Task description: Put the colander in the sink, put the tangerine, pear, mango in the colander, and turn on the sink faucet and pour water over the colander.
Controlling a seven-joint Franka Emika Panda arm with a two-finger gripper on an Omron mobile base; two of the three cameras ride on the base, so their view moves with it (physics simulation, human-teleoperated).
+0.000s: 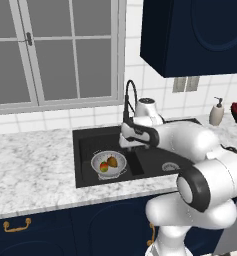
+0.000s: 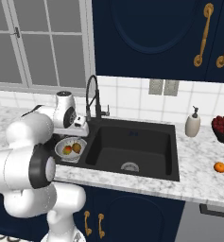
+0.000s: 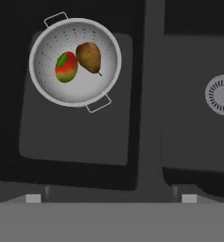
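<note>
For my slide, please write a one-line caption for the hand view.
Round silver perforated colander in the black sink's smaller basin, holding the red-green oval mango and brownish pear.

- The colander (image 3: 75, 90) is silver, dotted with rows of small holes.
- The mango (image 3: 65, 67) is patched red, green and orange-yellow.
- The pear (image 3: 89, 56) is dull yellowish-brown.
- The tangerine (image 2: 219, 167) is plain bright orange.
- The sink (image 2: 151, 142) is black, with a silver drain (image 3: 220, 94).
- The desk (image 1: 30, 165) is white marble with grey veins.
- The sink faucet (image 2: 91, 97) is black.
- The cabinets (image 2: 146, 33) are dark navy with gold handles.
</note>
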